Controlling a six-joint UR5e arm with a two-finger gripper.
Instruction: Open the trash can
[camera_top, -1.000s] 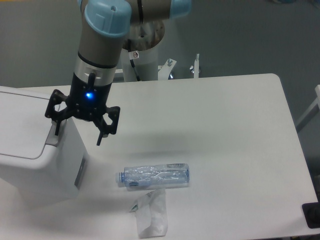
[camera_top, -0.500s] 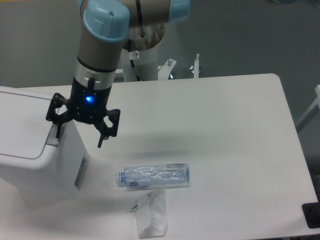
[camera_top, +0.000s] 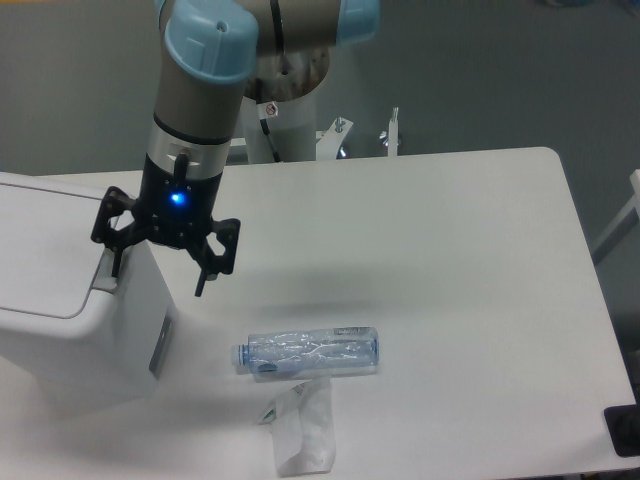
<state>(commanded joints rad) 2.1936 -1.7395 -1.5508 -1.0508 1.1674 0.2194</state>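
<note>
The trash can (camera_top: 70, 310) is a large white boxy bin at the left edge of the table, its flat lid (camera_top: 40, 250) down. A grey tab (camera_top: 108, 272) sits at the lid's right rim. My gripper (camera_top: 157, 278) is open and empty, hanging over the bin's right top edge. Its left finger (camera_top: 114, 262) points down right at the grey tab; whether it touches cannot be told. Its right finger (camera_top: 203, 280) hangs beside the bin's right wall, over the table.
A crushed clear plastic bottle (camera_top: 308, 352) lies on the table in front of the gripper, to its right. A crumpled white wrapper (camera_top: 302, 428) lies near the front edge. The robot's base (camera_top: 285, 110) stands behind the table.
The gripper has shifted very slightly, a few pixels, over the bin's right edge. The lid stays down.
</note>
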